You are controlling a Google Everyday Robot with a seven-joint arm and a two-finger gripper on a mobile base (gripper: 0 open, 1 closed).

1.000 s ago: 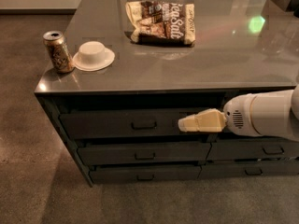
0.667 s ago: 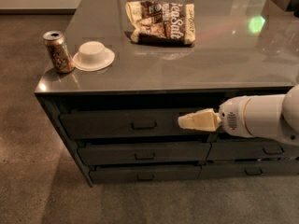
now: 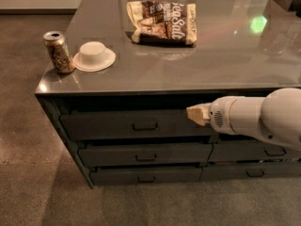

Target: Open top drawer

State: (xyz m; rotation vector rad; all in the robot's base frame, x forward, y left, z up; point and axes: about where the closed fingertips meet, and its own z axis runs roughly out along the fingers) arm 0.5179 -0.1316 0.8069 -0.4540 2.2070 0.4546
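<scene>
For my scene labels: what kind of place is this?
Probably a break room or office kitchen: a counter over metal drawers, holding a drink can and snack bag. The gripper is at the front of the top drawer.

Top drawer (image 3: 108,125): wide dark grey metal front, uppermost and tallest of its stack, level and facing the camera. Small rectangular pull handle (image 3: 145,125), centred. A dark gap shows above its upper edge. Gripper (image 3: 195,114): at the front's upper right end.

The gripper (image 3: 192,113) sits before the top drawer (image 3: 103,125), right of its handle (image 3: 145,125).
</scene>
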